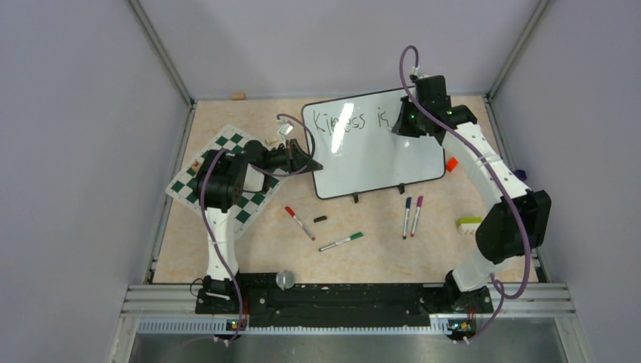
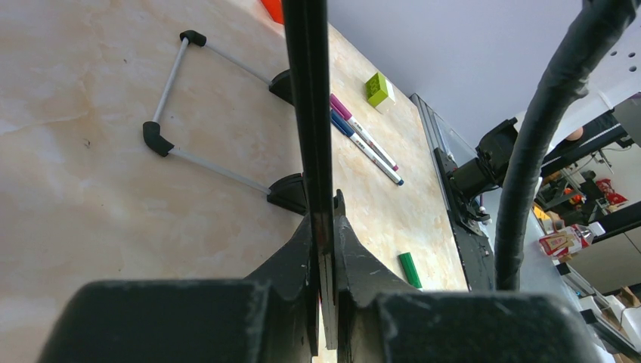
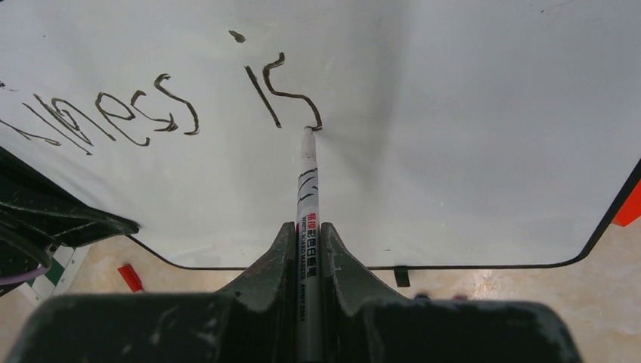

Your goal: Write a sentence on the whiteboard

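Beige marbled surface (image 1: 378,261) carries everything. Biggest on it is the whiteboard (image 1: 393,155), standing tilted back on its feet, stretching from the left end effector (image 1: 311,164) across to the right end effector (image 1: 406,125). The green-and-white chess mat (image 1: 234,178) lies on the far side of the left end effector from the board, partly under that arm.

The left end effector is pinched shut on the board's left edge. From overhead that grip is only a dark shape. The left wrist view shows the thin black rim running straight out from between the closed fingers (image 2: 295,257). It alone shows the wire prop (image 2: 170,98) behind the board.

The right end effector sits at the board's upper right, clamped tight on a black marker (image 3: 306,189). Its tip touches the board at the tail of the "s" in "is". The sentence (image 3: 174,106) runs leftward from that tip. Overhead, glare blots the first word's middle letters. The right wrist view shows that word's ending and "is" crisply.

Nearer the arm bases than either end effector lie loose pens:
- a blue pen (image 1: 408,217) and a purple pen (image 1: 416,215), side by side
- a green-capped pen (image 1: 340,242)
- a red-capped pen (image 1: 300,223)

A lime block (image 1: 469,224) sits below the right end effector, toward the edge. A small black cap (image 1: 320,218) lies just beside the red-capped pen.
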You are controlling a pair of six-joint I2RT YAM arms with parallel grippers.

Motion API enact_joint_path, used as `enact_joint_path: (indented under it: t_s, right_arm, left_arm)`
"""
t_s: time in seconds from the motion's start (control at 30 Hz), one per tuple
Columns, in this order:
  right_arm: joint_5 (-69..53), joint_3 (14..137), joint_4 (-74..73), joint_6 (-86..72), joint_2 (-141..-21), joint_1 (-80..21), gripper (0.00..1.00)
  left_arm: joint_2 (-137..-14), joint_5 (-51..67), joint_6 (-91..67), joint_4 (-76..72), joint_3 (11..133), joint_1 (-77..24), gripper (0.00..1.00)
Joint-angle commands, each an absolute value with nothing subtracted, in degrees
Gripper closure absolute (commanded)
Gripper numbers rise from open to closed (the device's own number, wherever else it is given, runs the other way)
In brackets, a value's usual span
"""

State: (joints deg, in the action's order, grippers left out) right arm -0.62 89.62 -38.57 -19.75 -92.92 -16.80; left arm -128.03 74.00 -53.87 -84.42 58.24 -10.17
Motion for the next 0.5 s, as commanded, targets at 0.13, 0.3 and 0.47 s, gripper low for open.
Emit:
enact_joint_path:
  t_s: [0.13,0.3,0.47]
  right_arm:
    - [-4.43,89.30,-33.57,-20.47,-88.31,-16.34,1.00]
    - [-5.63,88.58,-32.64,-19.98,-86.30,-16.10,1.00]
    - [-5.85,86.14,-31.38,-19.62,-84.17,-16.16,1.00]
  left_arm:
    - [-126.10,76.08,-48.32,-92.77,57.65,-10.20,1.00]
    - [-125.99,76.08,-48.37,-92.81,57.58,-10.19,1.00]
    - [-125.97,76.11,-48.31,-92.81,57.59,-10.20,1.00]
